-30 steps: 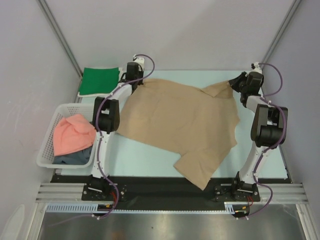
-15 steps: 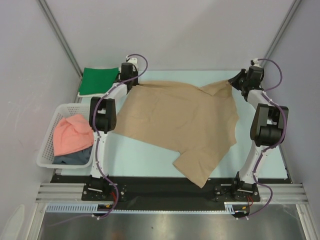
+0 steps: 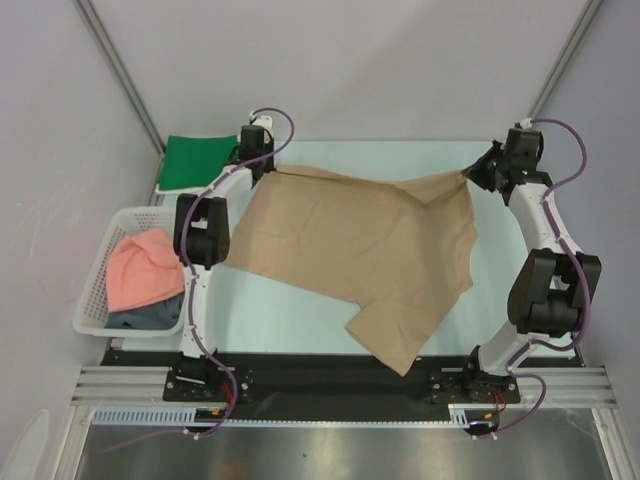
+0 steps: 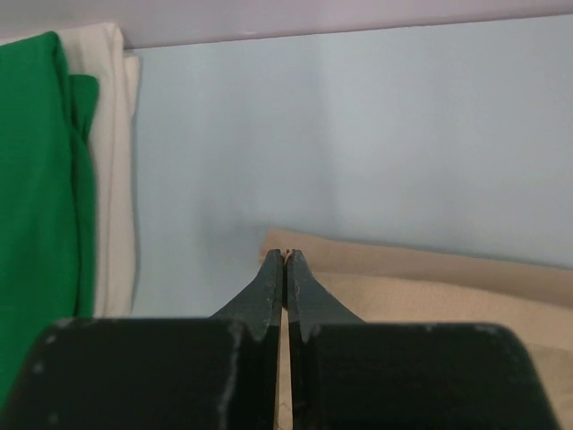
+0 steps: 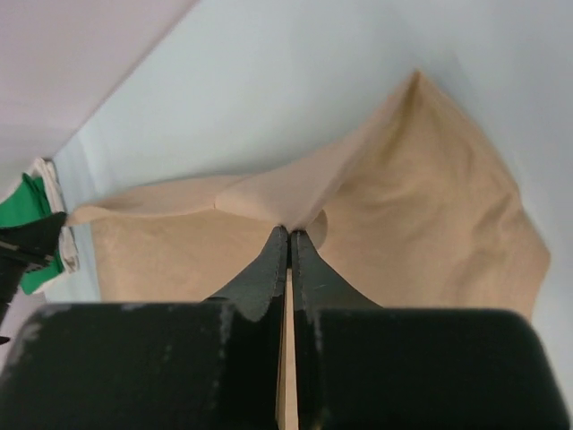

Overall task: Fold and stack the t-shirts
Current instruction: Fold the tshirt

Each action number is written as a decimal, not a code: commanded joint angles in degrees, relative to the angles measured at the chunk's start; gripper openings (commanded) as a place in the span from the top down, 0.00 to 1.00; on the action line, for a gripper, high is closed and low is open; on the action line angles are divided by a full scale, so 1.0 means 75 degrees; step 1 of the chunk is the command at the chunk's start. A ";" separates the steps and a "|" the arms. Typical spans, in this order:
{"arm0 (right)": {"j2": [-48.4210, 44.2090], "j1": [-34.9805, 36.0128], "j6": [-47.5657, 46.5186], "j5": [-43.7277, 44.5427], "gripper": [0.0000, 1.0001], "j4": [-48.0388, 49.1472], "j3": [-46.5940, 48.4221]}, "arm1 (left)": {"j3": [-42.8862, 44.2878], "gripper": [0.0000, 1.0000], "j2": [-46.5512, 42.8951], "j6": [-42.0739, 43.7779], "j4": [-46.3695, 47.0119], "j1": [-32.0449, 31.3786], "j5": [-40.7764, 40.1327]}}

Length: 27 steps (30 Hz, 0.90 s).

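The tan t-shirt (image 3: 360, 245) lies spread over the middle of the table, stretched between both grippers. My left gripper (image 3: 268, 168) is shut on its far left corner (image 4: 285, 253). My right gripper (image 3: 474, 176) is shut on its far right corner (image 5: 288, 228), with the cloth pulled taut and lifted there. A folded green t-shirt (image 3: 198, 160) lies at the far left; it also shows in the left wrist view (image 4: 40, 179). The pink t-shirt (image 3: 146, 268) and the dark grey-blue t-shirt (image 3: 150, 316) lie in the white basket.
The white lattice basket (image 3: 92, 300) stands at the left edge of the table. A white cloth (image 4: 112, 161) lies under the green t-shirt. Grey walls close in the back and both sides.
My right gripper has moved up and a little toward the front, lifting the tan t-shirt's far right corner higher. My left gripper has shifted slightly left with its corner.
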 commanded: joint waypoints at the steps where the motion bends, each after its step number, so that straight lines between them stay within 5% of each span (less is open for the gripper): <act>1: -0.0320 -0.0025 0.0001 0.0053 1.00 -0.0955 -0.0417 | -0.0258 1.00 -0.0996 -0.0077 -0.0036 0.0071 -0.0581; 27: -0.1704 -0.0118 0.0633 -0.0229 1.00 -0.2467 -0.1860 | -0.1150 1.00 -0.1571 0.0102 -0.1373 0.0094 -0.0757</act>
